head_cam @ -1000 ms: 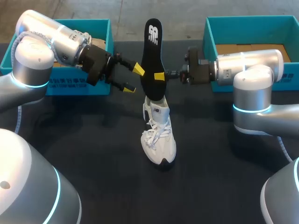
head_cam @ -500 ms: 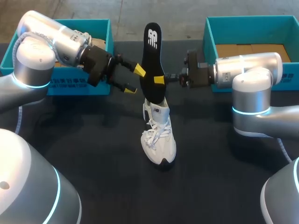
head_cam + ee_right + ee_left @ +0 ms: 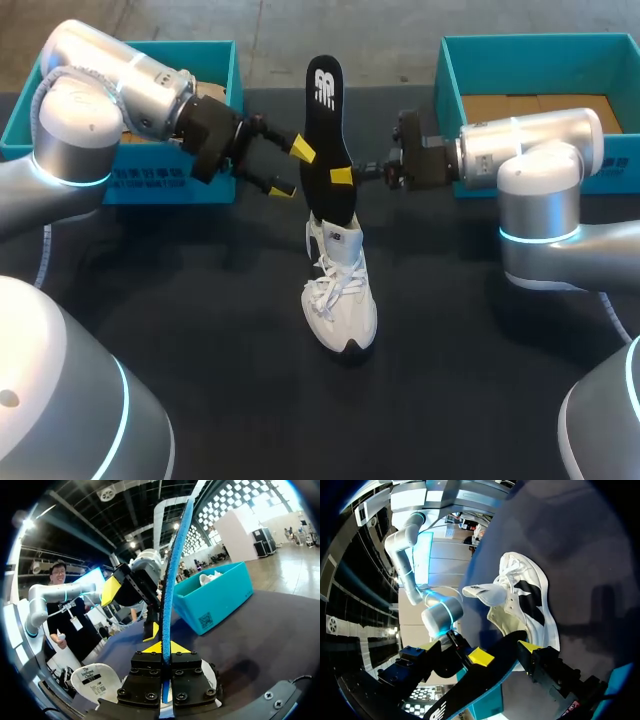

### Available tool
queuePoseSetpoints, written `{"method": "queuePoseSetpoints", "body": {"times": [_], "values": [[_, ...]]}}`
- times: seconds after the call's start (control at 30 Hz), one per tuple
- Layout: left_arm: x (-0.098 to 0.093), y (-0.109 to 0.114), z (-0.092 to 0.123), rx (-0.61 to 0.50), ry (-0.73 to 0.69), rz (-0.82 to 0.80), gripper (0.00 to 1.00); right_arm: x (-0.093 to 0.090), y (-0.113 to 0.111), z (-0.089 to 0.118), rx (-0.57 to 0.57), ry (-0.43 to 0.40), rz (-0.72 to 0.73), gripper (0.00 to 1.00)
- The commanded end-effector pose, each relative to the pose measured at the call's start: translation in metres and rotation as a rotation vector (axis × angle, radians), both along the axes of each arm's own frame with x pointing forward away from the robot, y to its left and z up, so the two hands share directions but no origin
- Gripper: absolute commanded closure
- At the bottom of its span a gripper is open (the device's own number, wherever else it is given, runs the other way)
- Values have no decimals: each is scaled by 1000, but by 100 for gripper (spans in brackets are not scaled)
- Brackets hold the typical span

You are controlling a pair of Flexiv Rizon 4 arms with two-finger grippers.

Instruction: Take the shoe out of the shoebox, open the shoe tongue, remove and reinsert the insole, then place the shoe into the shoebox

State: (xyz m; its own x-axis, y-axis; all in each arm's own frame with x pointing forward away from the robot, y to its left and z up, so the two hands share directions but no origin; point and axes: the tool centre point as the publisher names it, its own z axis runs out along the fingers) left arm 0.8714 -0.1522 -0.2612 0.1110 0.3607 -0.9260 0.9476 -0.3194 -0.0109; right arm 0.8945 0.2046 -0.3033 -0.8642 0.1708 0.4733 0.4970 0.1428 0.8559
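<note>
Our right gripper [image 3: 342, 176] pinches the insole [image 3: 324, 110] tight. Its low end sits in the shoe [image 3: 340, 295] under the fingers. Our left gripper [image 3: 292, 170] is wide open near it, holding nothing. We think this is the insole step: next, push it straight down.

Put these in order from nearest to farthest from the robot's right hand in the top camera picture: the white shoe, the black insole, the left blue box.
1. black insole, pinched in the right hand itself, standing upright.
2. white shoe, standing just below the hand.
3. left blue box, far off at the back left.
</note>
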Motion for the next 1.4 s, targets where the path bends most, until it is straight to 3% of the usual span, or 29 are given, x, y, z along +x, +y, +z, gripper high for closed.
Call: {"method": "queuePoseSetpoints", "body": {"times": [0.03, 0.57, 1.4], "values": [[4, -2, 1, 12, 1, -13, 0, 3, 1, -6, -1, 10, 5, 100], [6, 1, 3, 13, 6, -31, 0, 0, -1, -14, -14, 48, 13, 100], [13, -1, 4, 7, 5, -40, 0, -23, 3, -34, -23, 90, -14, 100]]}}
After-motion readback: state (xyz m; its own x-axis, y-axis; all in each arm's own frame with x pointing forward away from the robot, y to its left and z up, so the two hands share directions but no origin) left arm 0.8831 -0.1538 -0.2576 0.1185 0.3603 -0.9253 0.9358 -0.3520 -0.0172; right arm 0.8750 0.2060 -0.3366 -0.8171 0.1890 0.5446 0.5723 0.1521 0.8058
